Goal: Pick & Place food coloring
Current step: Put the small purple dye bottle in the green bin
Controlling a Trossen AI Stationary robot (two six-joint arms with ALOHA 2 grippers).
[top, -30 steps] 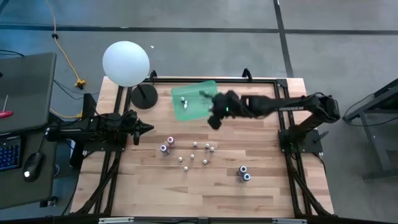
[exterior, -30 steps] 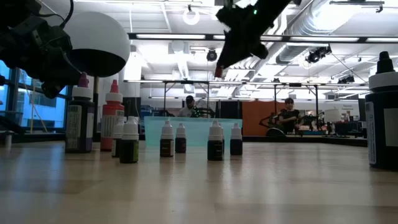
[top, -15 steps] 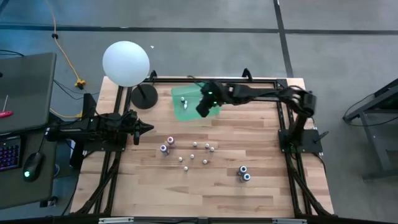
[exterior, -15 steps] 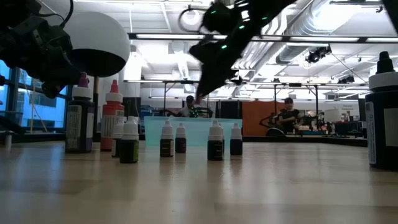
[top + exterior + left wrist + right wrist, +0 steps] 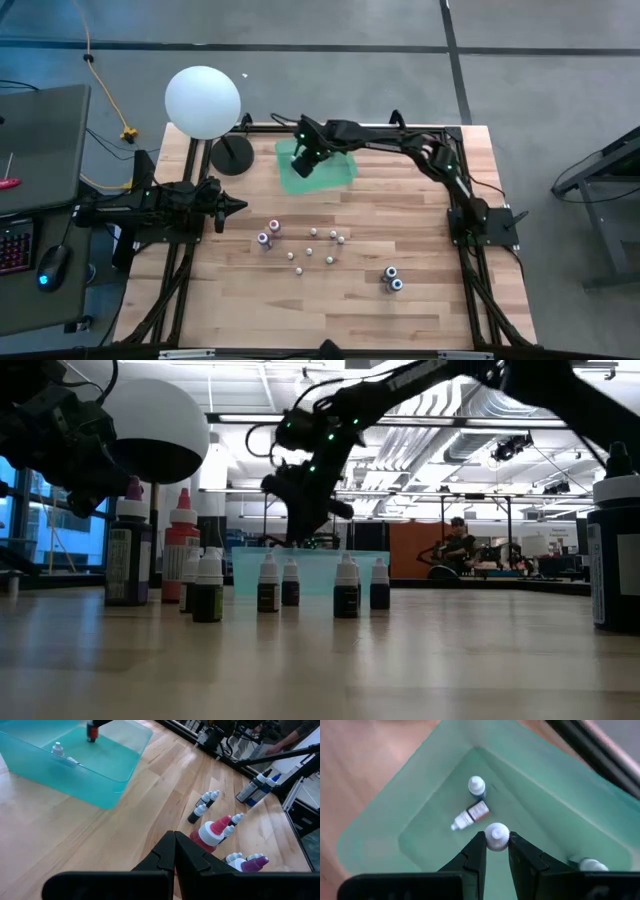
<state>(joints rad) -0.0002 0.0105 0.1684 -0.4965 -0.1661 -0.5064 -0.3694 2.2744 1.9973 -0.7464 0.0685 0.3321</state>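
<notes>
A teal tray (image 5: 340,170) stands at the table's far middle. In it are an upright small bottle (image 5: 476,785), one lying on its side (image 5: 468,817) and a third (image 5: 592,865) near a wall. My right gripper (image 5: 303,160) hangs over the tray's left part, shut on a white-capped food coloring bottle (image 5: 496,835). Several more food coloring bottles (image 5: 313,235) stand on the wood at the table's middle. My left gripper (image 5: 240,207) waits shut at the left side. My right gripper pinches the small bottle between its two fingers, just below the white cap (image 5: 496,833), which shows between the fingertips. The fingers slant down from the table's right side. The bottle is lifted clear, above the tray's floor (image 5: 91,735).
A big white globe (image 5: 203,100) on a black round foot (image 5: 231,155) stands at the far left corner. A purple-topped bottle, a red-topped one and two blue ones (image 5: 392,278) stand apart from the small ones. A black frame rail (image 5: 400,127) runs along the far edge.
My right gripper has swung toward the table's left and far edge and sunk, tipping further downward. It has carried the bottle from beside the tray's right end to above its left part. It has stayed shut on the bottle.
</notes>
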